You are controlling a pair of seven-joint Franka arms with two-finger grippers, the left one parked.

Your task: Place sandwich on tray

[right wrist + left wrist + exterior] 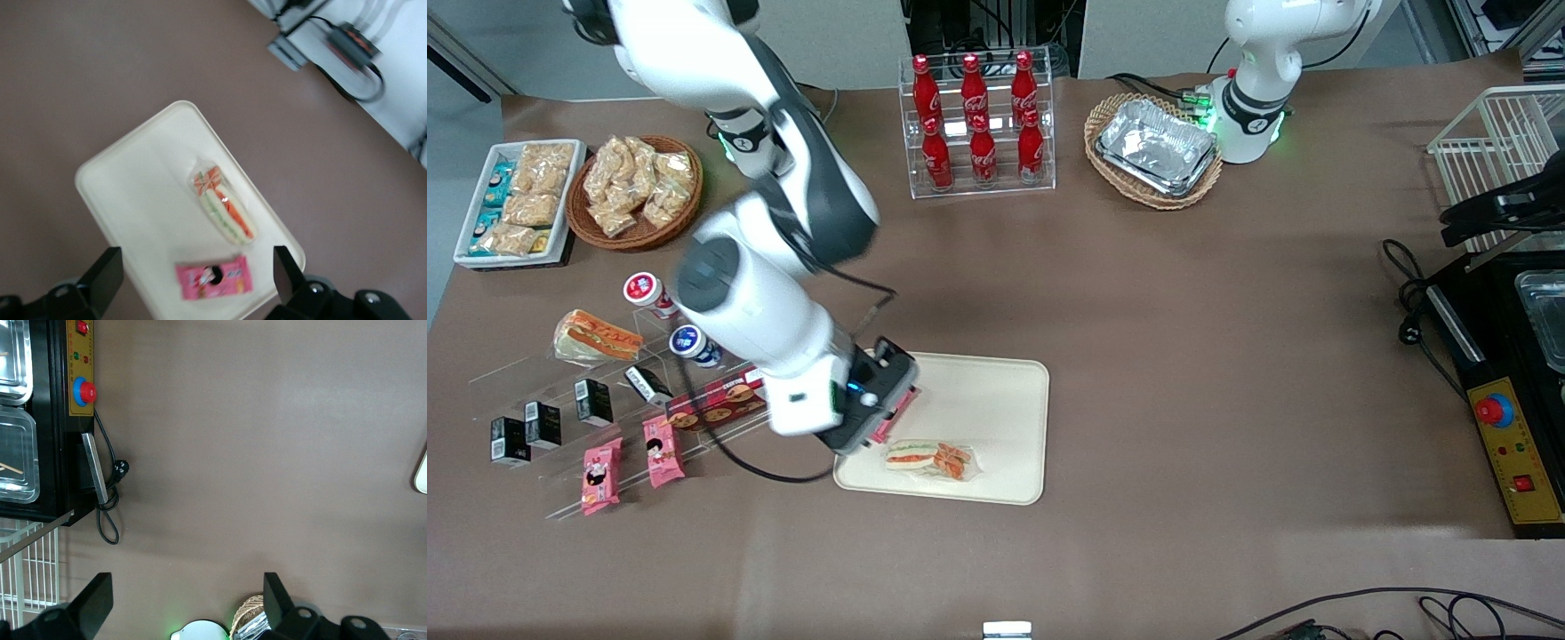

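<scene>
One sandwich (930,459) lies flat on the tray (1005,400), along the rim nearest the front camera, with nothing gripping it. One pink snack packet (214,280) also lies on the tray, just beside the sandwich toward the working arm's end. The pincer (193,287) hangs above the tray over that packet, its two fingers (101,277) spread wide and empty. On the brown worktop (1183,356), a second sandwich wedge (596,336) sits on a clear stand, well apart from the tray. Six red bottles (978,124) stand in a clear rack, and two pink packets (627,462) sit on the stand, though their print is hard to read.
</scene>
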